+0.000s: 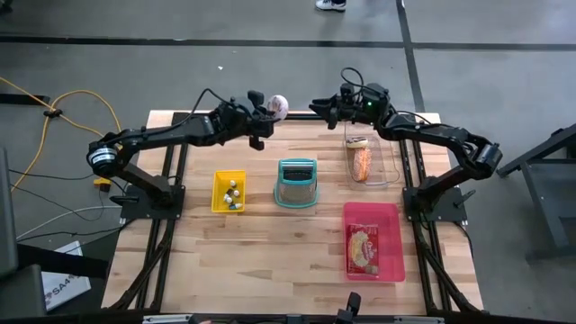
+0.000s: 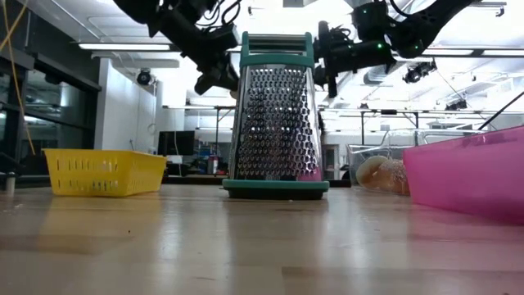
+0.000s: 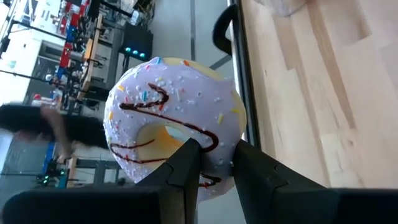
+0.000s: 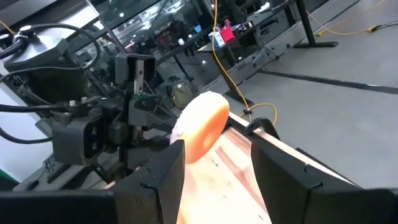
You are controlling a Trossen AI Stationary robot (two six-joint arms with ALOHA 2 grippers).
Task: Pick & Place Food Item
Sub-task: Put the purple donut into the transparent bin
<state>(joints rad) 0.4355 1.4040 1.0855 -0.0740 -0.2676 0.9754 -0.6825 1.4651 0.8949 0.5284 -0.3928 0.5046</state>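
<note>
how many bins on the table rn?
3. Yellow bin left of the grater; clear bin right of it at the back; pink bin front right. None seem hidden.

Count: one lavender-frosted sprinkled doughnut (image 1: 279, 105); one teal-framed metal box grater (image 1: 296, 183); one yellow plastic basket (image 1: 220, 193); one pink plastic bin (image 1: 391, 243); one clear plastic container (image 1: 382, 165).

Definitely a robotics lab or workshop, not a kitchen. The wooden table (image 1: 270, 261) sits on a black metal frame over a bare grey concrete floor (image 1: 504, 36) with dark seams, and a yellow cable (image 1: 63, 112) snakes across it. Behind it: fluorescent ceiling lights (image 2: 123, 47), glass partitions, and racks of electronics (blinking LEDs included) (image 3: 134, 50).
</note>
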